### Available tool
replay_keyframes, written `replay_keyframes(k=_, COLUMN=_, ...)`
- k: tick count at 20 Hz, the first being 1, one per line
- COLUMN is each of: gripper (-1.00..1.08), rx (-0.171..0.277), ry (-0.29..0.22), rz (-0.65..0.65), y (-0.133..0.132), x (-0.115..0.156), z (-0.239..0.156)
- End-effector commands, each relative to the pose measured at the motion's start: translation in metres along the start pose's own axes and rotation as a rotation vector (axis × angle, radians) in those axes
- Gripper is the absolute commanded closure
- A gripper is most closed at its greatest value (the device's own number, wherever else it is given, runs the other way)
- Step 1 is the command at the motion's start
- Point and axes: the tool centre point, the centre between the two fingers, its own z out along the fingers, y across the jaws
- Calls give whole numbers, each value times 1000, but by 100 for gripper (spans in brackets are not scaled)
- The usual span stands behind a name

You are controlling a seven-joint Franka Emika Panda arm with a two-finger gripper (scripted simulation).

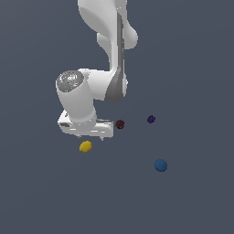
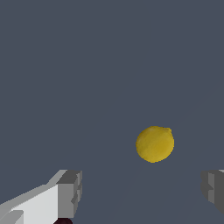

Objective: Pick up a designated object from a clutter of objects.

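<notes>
Lemon-like yellow ball [image 2: 155, 144] lies on the grey surface [image 1: 192, 201], just beside the hand [image 1: 90, 135] and outside its grip. Hand spread wide, its fingers [image 2: 70, 192] apart, holding nothing. Count on the surface: one yellow ball, one dark red ball [image 1: 120, 124], one dark purple ball [image 1: 151, 119], one blue ball [image 1: 160, 165], all apart.

Pincer [image 1: 89, 135] hangs just above yellow lemon [image 1: 85, 146], with blue ball [image 1: 160, 165] well apart
</notes>
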Motion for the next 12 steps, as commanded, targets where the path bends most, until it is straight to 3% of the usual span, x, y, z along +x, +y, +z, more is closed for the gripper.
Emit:
replay_keyframes(k=1, gripper=-92, rx=-2, ry=-2, rz=16, y=16, x=0, z=22)
replay_keyframes(k=12, gripper=-92, rx=-11, ry=-9, rz=50, y=49, x=-6, z=68)
